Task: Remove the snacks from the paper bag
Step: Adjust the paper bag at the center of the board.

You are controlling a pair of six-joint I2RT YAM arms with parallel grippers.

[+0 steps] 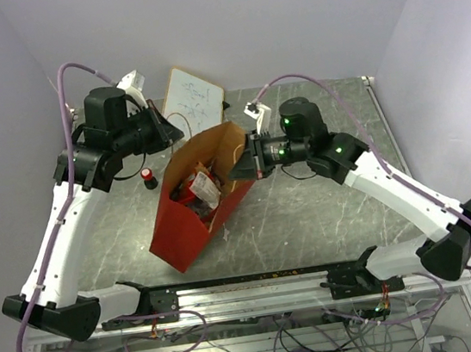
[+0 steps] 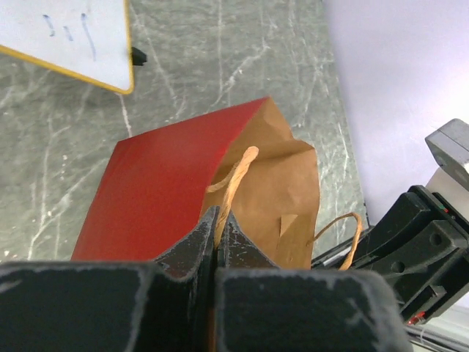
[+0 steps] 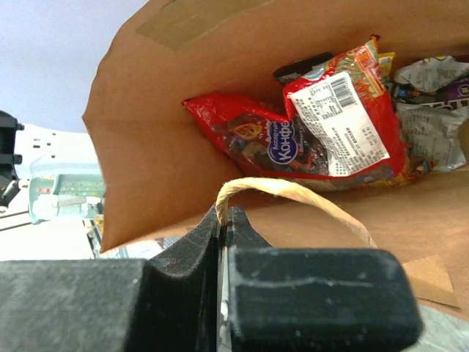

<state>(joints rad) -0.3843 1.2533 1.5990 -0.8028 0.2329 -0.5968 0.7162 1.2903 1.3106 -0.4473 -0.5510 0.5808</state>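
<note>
Nothing's coming out yet: the one paper bag [image 1: 186, 230] is held up mid-table, mouth facing upward. The left gripper [image 2: 218, 218] and right gripper [image 3: 223, 214] are each pinching one of its two handles [image 3: 293, 188]. Inside I'm counting one big red candy bag [image 3: 256, 139] plus maybe four small packets [image 3: 432, 117].

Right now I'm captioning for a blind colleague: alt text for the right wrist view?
Jaws shut on the tan loop handle of a paper bag; inside its brown interior lie a red candy bag with a white barcode label and small shiny packets at right.
</note>
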